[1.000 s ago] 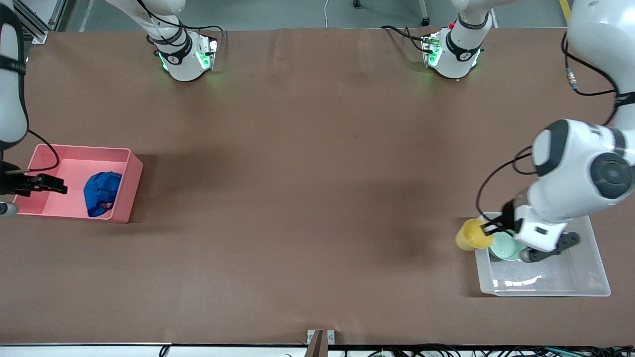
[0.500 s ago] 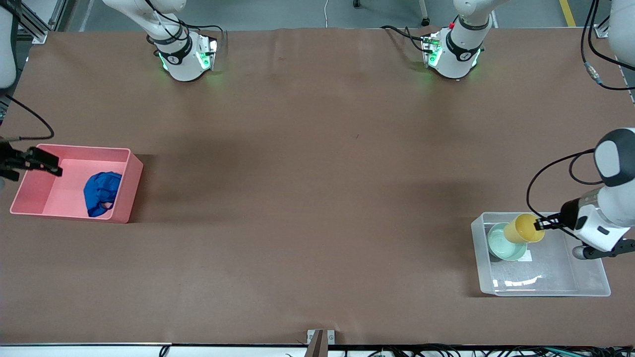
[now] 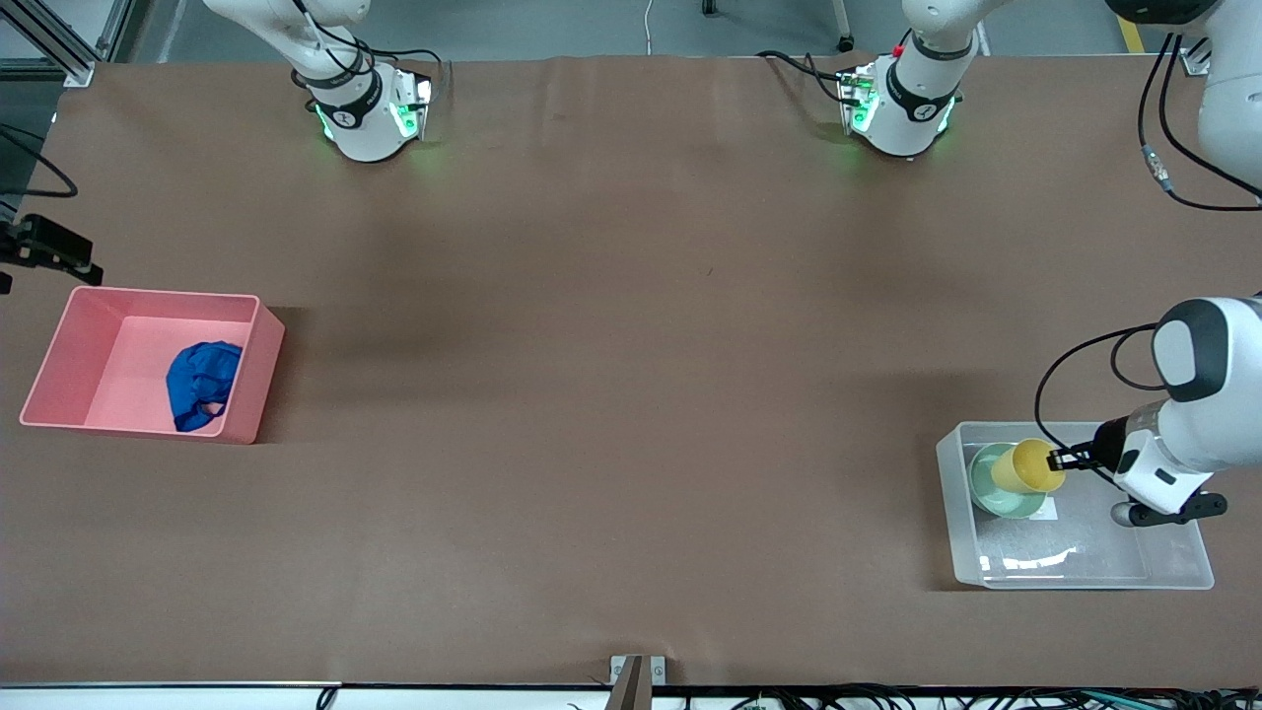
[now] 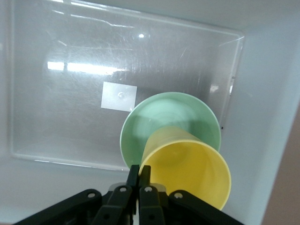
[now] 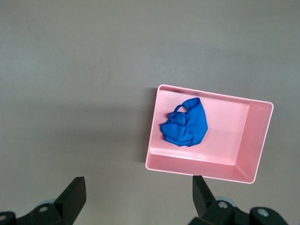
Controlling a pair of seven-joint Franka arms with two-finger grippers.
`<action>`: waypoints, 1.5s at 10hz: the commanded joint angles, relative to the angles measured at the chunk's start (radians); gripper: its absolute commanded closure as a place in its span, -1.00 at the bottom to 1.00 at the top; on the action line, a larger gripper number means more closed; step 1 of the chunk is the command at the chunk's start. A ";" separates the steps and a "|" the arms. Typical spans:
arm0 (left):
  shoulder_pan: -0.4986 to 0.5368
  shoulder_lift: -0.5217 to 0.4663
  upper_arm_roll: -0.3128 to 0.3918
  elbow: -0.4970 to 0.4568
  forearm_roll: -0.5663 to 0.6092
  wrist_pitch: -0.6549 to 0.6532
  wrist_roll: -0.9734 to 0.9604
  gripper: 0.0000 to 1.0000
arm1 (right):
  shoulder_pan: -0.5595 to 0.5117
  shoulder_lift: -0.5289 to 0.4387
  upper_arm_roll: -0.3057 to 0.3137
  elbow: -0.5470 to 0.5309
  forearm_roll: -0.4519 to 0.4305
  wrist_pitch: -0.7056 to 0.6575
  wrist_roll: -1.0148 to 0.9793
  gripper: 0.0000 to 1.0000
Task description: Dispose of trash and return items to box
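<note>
My left gripper [image 3: 1060,459] is shut on the rim of the yellow cup [image 3: 1027,465], which hangs tilted over the mint-green bowl [image 3: 991,490] inside the clear box [image 3: 1173,567]. In the left wrist view the cup [image 4: 187,166] overlaps the bowl [image 4: 164,110], and the box's white sticker [image 4: 118,96] shows beside them; the gripper [image 4: 139,172] pinches the cup's wall. The blue rag [image 3: 202,383] lies in the pink bin [image 3: 258,370]. My right gripper [image 3: 59,251] is open and empty, up above the table just off the bin's corner at the right arm's end. The right wrist view shows the rag [image 5: 185,124] in the bin [image 5: 260,140].
The pink bin and the clear box stand at opposite ends of the brown table. The two arm bases [image 3: 365,113] [image 3: 897,108] stand along the table's edge farthest from the front camera. A small metal bracket [image 3: 637,671] sits at the edge nearest that camera.
My left gripper carried the yellow cup from the box's outer corner to over the bowl inside the box and lowered it. My right gripper pulled up and away from the pink bin.
</note>
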 commanded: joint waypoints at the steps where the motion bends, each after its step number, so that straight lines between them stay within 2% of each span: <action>1: 0.007 0.039 -0.005 -0.015 0.061 0.029 -0.005 0.98 | 0.062 -0.047 -0.002 -0.044 0.000 0.001 0.076 -0.99; 2: 0.007 0.051 -0.005 -0.015 0.090 0.044 -0.028 0.85 | 0.076 -0.049 -0.002 -0.044 0.000 0.001 0.084 -0.99; 3: 0.006 0.053 -0.005 -0.015 0.089 0.046 -0.035 0.26 | 0.078 -0.046 -0.002 -0.044 0.000 0.001 0.084 -0.99; 4: 0.007 0.041 -0.007 -0.020 0.087 0.036 -0.037 -0.51 | 0.079 -0.043 -0.002 -0.044 0.000 0.003 0.084 -0.99; 5: 0.013 0.010 -0.017 -0.018 0.084 0.029 -0.017 -1.00 | 0.079 -0.041 -0.002 -0.044 0.000 0.003 0.084 -0.99; 8: 0.013 -0.152 -0.043 -0.008 0.080 -0.039 -0.019 -1.00 | 0.078 -0.040 -0.002 -0.047 0.000 0.003 0.084 -0.99; 9: 0.013 -0.204 -0.075 -0.006 0.060 -0.068 -0.023 -1.00 | 0.078 -0.040 -0.002 -0.047 0.000 0.003 0.084 -0.99; 11: 0.010 -0.333 -0.083 0.008 -0.070 -0.159 -0.034 -1.00 | 0.072 -0.037 -0.003 -0.044 0.000 0.014 0.084 -1.00; 12: 0.009 -0.376 -0.086 0.020 -0.075 -0.219 -0.032 -1.00 | 0.069 -0.035 -0.005 -0.044 0.000 0.014 0.084 -1.00; 14: 0.010 -0.421 -0.144 0.099 -0.075 -0.391 0.007 -1.00 | 0.067 -0.035 -0.007 -0.043 0.000 0.015 0.084 -1.00; 15: 0.010 -0.430 -0.164 0.126 -0.077 -0.428 0.009 -1.00 | 0.067 -0.034 -0.008 -0.043 0.000 0.017 0.084 -1.00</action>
